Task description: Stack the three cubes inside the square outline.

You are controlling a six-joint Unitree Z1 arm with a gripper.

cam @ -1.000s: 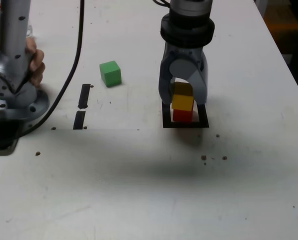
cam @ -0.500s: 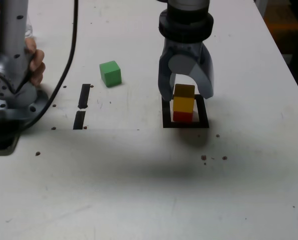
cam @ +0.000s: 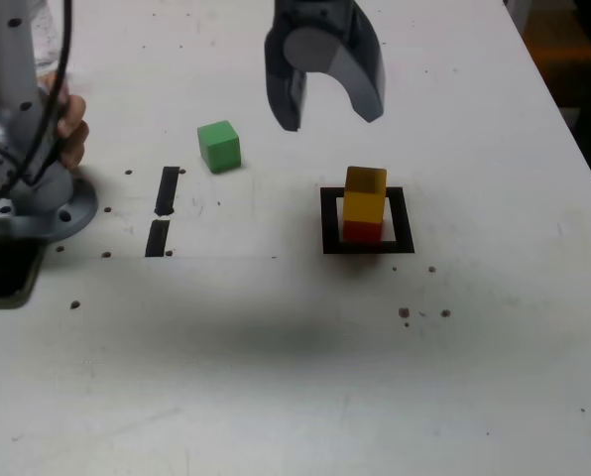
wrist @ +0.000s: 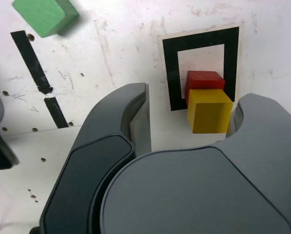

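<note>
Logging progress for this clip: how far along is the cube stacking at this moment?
Done: the yellow cube sits on the red cube inside the square outline. In hand: nothing; the gripper hangs open and empty above the table, between the stack and the green cube. Left: the green cube lies alone on the table, off to the exterior view's left of the outline, not yet picked up and placed on top.

No readable text, labels, brands or numbers in either view. Only markings are plain black tape on the table [cam: 494,377]: the square outline [cam: 367,245] and two short strips [cam: 163,211].
</note>
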